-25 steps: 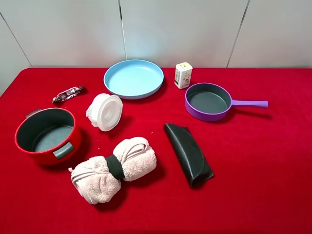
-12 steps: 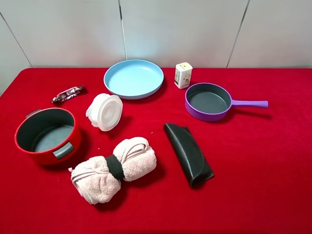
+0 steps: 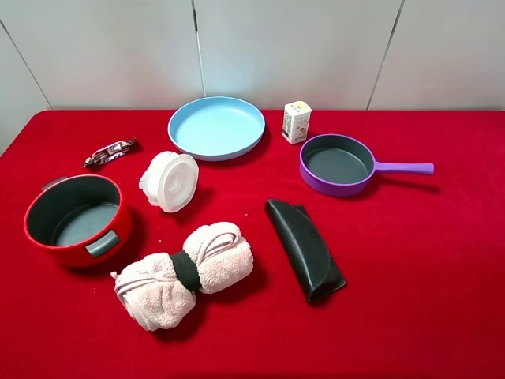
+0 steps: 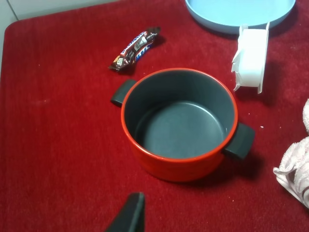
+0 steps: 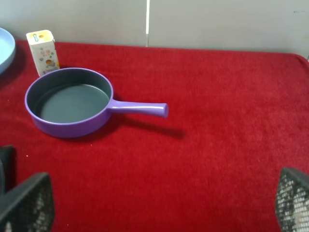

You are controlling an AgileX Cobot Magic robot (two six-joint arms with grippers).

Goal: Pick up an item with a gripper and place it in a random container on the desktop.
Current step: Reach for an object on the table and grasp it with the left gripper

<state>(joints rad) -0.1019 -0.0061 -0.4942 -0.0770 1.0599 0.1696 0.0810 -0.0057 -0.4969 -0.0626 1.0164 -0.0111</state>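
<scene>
The white round tub (image 3: 170, 181) lies tipped on its side on the red cloth, left of centre, between the red pot and the blue plate; it also shows in the left wrist view (image 4: 252, 58). The purple frying pan (image 3: 336, 163) sits at the back right, empty, handle pointing right; the right wrist view shows it too (image 5: 70, 102). No arm shows in the high view. My right gripper (image 5: 159, 205) is open wide and empty, short of the pan. Of my left gripper only one black fingertip (image 4: 131, 212) shows, short of the red pot.
A red pot (image 3: 72, 219) stands at the left. A light blue plate (image 3: 216, 127) and a small carton (image 3: 297, 121) are at the back. A rolled pink towel (image 3: 183, 272), a black case (image 3: 304, 248) and a candy bar (image 3: 110, 151) lie about.
</scene>
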